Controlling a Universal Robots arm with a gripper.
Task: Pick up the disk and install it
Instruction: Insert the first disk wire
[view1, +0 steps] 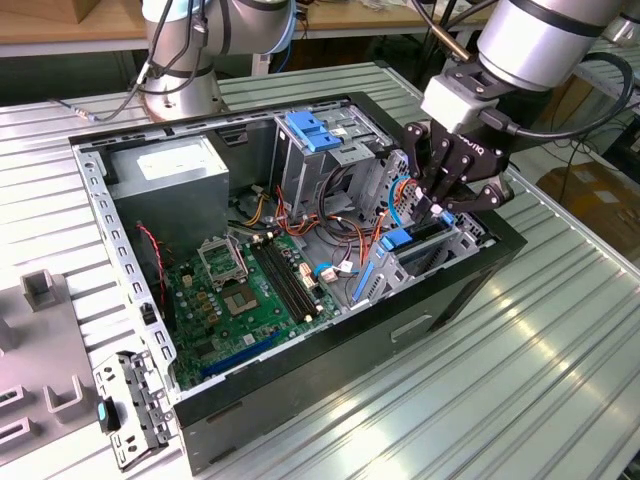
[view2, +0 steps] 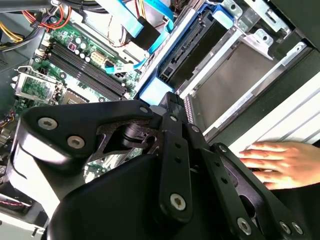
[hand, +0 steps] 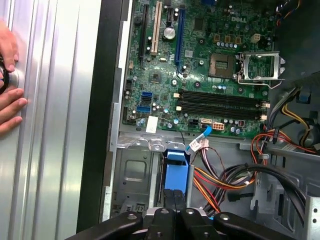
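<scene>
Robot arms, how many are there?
2. One arm reaches in from the exterior view's right, its gripper over the computer; a second arm stands behind it. More could be hidden.

Computer case (view1: 330, 390), perhaps fixtures (view1: 40, 385), on ribbed table (view1: 560, 380)

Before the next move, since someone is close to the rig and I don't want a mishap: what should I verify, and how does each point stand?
1. Disk in the drive cage: ok, it stands in the slot; fully seated, cannot tell.
2. Pincer at the disk's blue frame: ok, shut, tips at the frame's end.
3. Pincer clamping the frame: cannot tell.
4. Person's hand away from the computer case: not ok, it rests on the table beside it.
5. Cables clear of the pincer: cannot tell, orange and black wires run close by.
</scene>
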